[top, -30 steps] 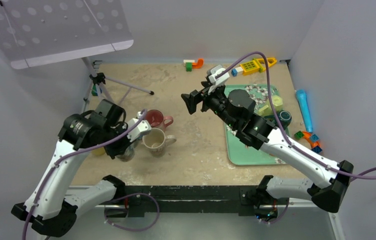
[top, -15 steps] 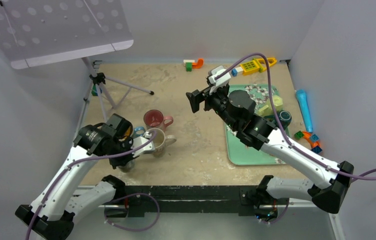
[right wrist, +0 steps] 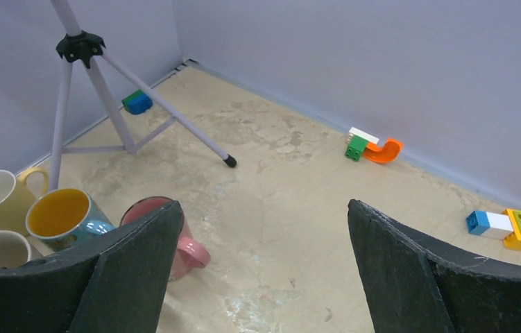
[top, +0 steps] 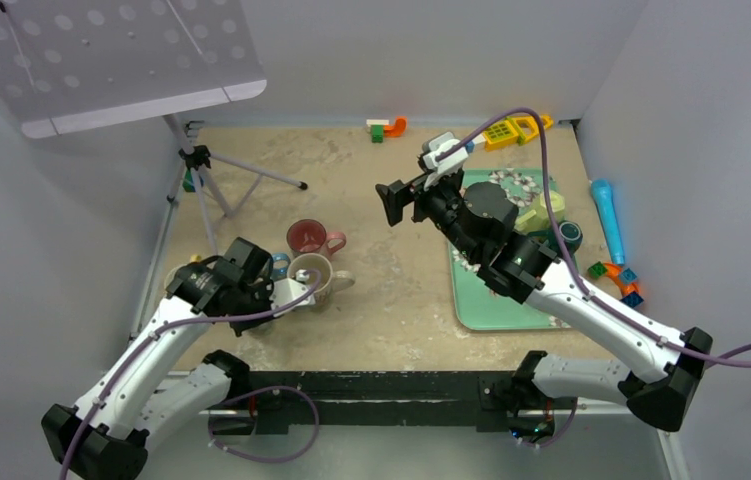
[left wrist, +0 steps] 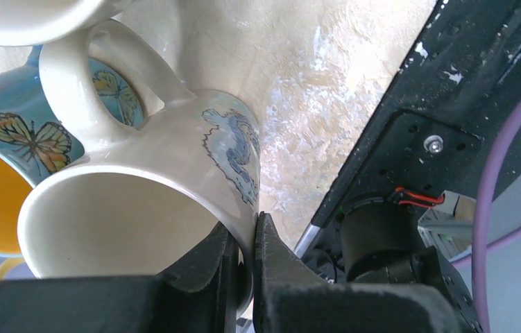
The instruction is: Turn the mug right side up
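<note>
— On the table (top: 401, 300), near left: is the cream mug (top: 311, 270) righted?
— Looks so, mouth up. Your left hand (left wrist: 247, 225) pinches its rim; right hand (right wrist: 261, 208) spread. Release remains.

End effector (left wrist: 252, 223) grips rim of cream mug (left wrist: 174, 149).

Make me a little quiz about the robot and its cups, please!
1. True or false: the left arm's fingers pinch the rim of the cream ceramic mug with blue print.
2. What do the right arm's fingers hold? A) a pink mug B) nothing C) a toy block
3. Fill in: the blue butterfly-painted mug is ____ inside.
Key: 1 true; 2 B; 3 yellow.
</note>
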You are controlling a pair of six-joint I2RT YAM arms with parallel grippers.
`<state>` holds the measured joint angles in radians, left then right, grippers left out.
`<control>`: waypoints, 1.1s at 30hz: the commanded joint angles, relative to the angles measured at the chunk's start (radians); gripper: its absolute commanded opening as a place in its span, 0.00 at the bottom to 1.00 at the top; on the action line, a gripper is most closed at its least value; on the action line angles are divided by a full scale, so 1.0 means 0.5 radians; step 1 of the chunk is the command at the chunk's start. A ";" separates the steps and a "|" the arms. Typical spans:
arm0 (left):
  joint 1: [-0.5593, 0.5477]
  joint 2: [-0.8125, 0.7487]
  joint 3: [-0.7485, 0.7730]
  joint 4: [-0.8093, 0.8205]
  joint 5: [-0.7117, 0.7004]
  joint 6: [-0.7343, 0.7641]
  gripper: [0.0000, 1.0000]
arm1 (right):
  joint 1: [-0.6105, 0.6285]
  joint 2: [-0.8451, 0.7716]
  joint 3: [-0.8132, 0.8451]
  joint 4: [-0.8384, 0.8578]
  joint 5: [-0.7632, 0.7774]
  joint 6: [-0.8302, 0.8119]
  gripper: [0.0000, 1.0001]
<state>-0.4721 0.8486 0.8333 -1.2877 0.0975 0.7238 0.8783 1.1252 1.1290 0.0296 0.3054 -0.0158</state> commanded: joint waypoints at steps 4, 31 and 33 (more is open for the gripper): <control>0.207 0.014 0.004 0.306 0.210 0.139 0.00 | -0.094 0.056 0.076 -0.081 0.115 -0.009 0.94; 0.392 0.063 0.611 -0.092 0.533 -0.032 0.68 | -1.136 0.646 -0.101 -1.014 0.963 2.072 0.80; 0.390 0.073 0.708 -0.109 0.536 -0.103 0.73 | -1.192 0.659 -0.146 -1.013 0.960 2.151 0.80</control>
<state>-0.2817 0.8810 1.0752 -1.3045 0.3138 0.7460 0.3187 1.4658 1.0897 -0.4255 0.7212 0.8413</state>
